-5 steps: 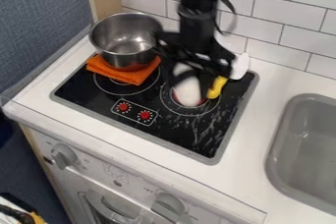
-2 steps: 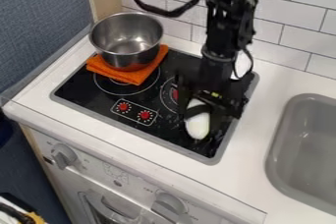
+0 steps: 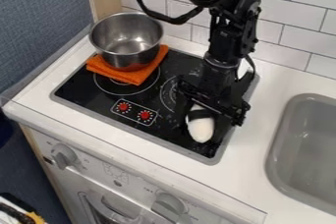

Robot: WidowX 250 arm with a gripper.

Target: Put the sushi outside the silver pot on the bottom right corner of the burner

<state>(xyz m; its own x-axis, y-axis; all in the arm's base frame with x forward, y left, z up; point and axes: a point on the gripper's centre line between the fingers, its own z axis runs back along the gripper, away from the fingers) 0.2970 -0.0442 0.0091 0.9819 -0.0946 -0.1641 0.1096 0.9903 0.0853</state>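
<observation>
The hand (image 3: 209,111) has come forward and a little down the view over the stove (image 3: 164,130), and the sushi (image 3: 201,130) has shifted the same way with it. A second ago the sushi lay further back, over the rear right ring; now it is just below the hand, its dark band (image 3: 198,115) close in beneath it and its pale end pointing towards the stove's front edge. That shared shift suggests the hand brought it here, but I cannot tell whether the hand is clamped on the sushi now or has let go, nor whether the sushi bears fully on the stove. The pot (image 3: 126,41) has stayed where it was, well apart from the hand, behind and to its left, sitting on the orange cloth (image 3: 134,76). The red knobs (image 3: 145,115) are to the left of the hand, the sink (image 3: 314,144) is off to its right, and the white bench (image 3: 270,98) runs between the sink and the stove. For the task, this means the sushi is clear of the pot and near the bottom right corner, so placing looks almost done. What is likely left is a gentle settle, perhaps slightly nearer the corner, then a straight lift; a sideways pull could roll the rounded piece.
</observation>
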